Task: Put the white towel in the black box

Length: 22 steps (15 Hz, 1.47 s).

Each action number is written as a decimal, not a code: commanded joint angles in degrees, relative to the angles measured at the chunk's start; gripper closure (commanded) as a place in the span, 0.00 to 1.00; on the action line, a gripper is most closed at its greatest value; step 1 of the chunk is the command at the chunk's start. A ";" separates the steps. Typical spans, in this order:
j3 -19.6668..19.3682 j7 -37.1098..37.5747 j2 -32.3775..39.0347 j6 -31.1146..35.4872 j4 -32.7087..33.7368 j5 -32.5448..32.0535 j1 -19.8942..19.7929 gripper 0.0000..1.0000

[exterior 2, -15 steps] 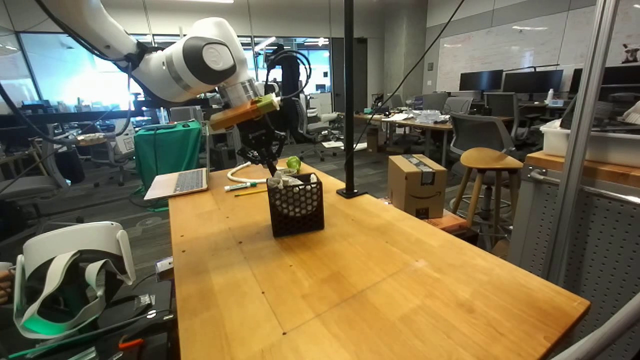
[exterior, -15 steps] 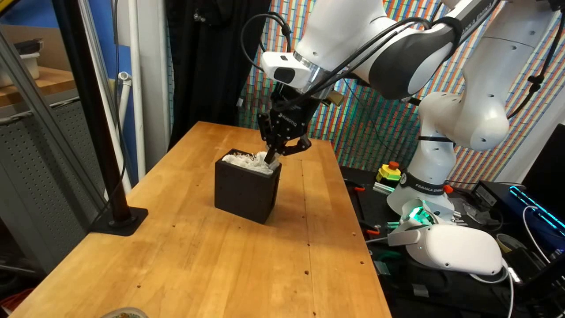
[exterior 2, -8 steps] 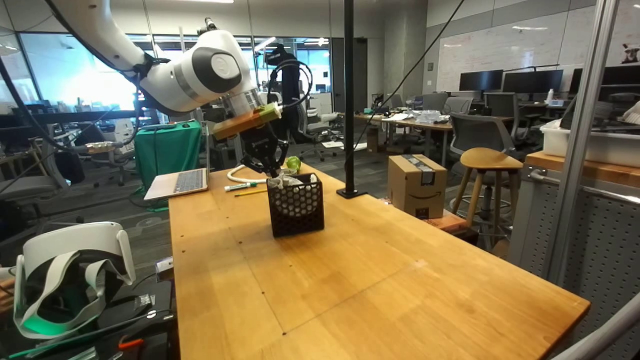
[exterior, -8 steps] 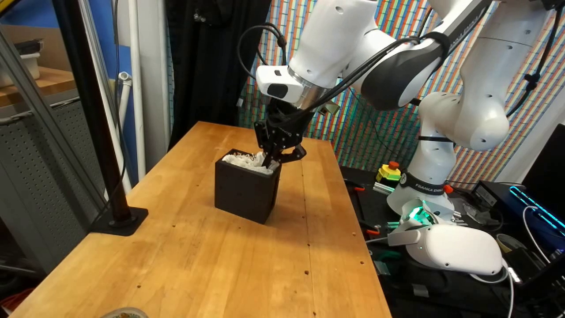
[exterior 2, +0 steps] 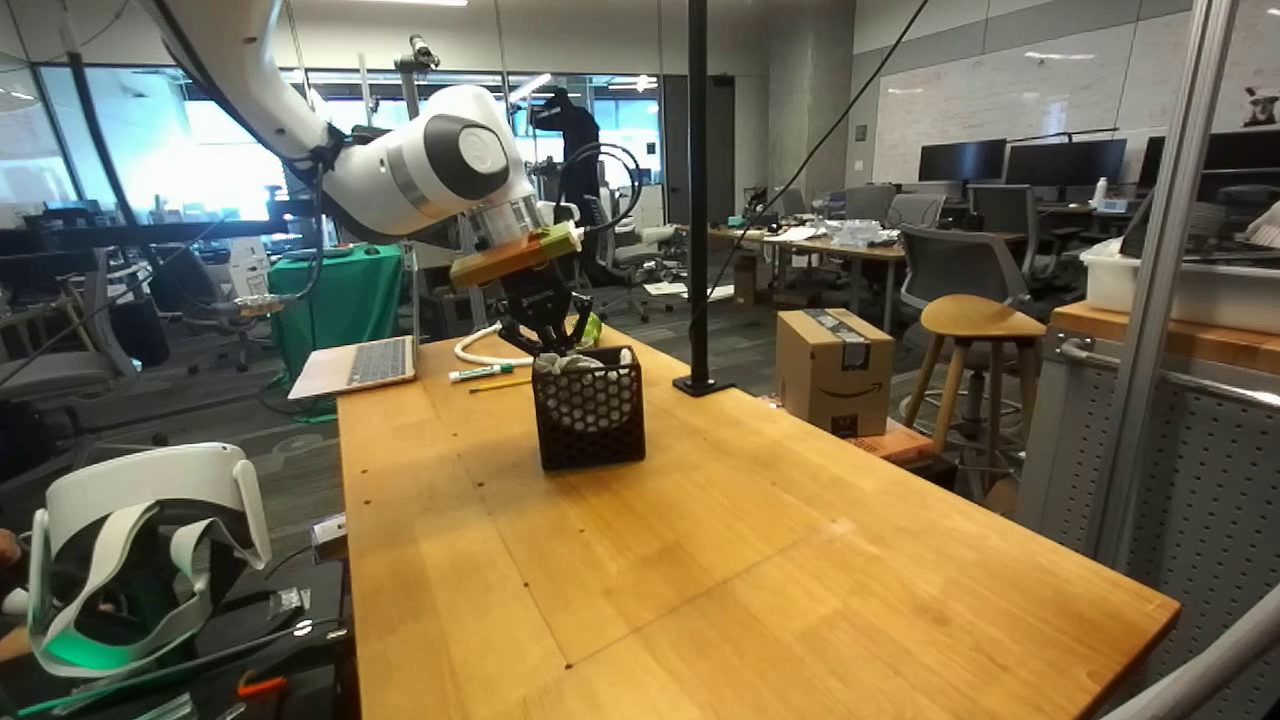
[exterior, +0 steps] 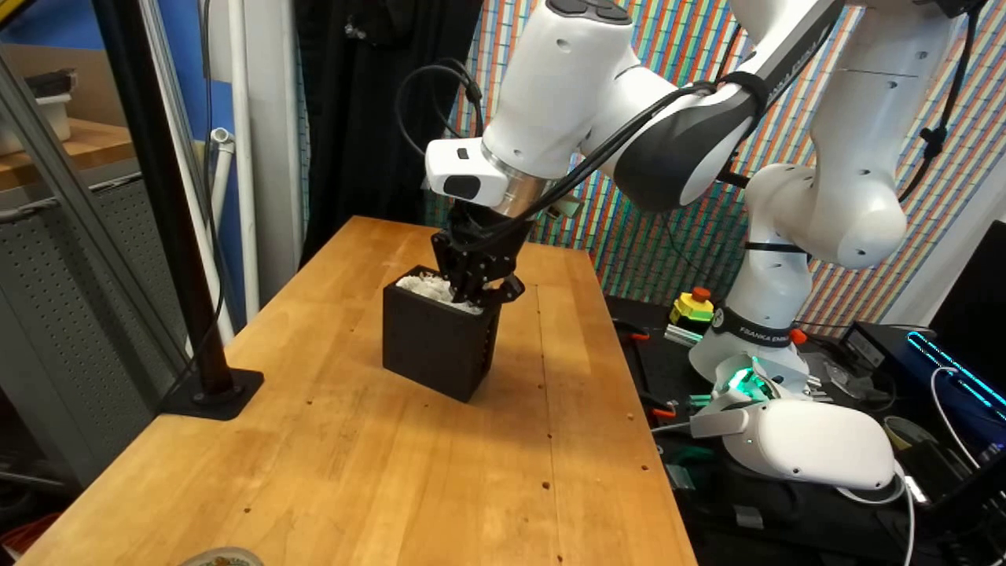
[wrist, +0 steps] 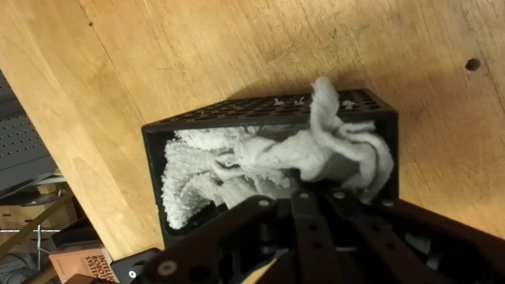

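Lying beneath claw (wrist: 321, 193), towel (wrist: 272, 154) bunched in box (exterior: 432, 339)

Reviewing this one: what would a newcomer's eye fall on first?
Probably the crumpled off-white cloth towel stuffed into the black rectangular mesh-sided box, one twisted end sticking past the rim in the wrist view. Next, the black two-fingered pincer, shut, at the box's open top. In both exterior views, a white headset sits beside the brown wooden table.

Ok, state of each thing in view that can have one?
Black mesh box: upright, open-topped.
White towel: bunched inside the box, one end sticking out.
Robotiq gripper: shut, pointing into the box.
Laptop: open.
Amazon carton: taped closed.
VR headset: unworn.
Emergency-stop button: unclear whether pressed.
Monitors: dark.
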 commanded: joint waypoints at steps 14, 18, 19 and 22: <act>-0.36 -7.61 19.41 -27.82 23.65 9.17 -0.87 0.95; -0.10 -10.05 15.89 -28.46 21.28 12.63 -2.43 0.95; 0.04 -10.66 14.59 -28.03 20.21 13.34 -2.81 0.95; 0.56 -12.64 9.82 -26.67 16.69 15.74 -3.75 0.95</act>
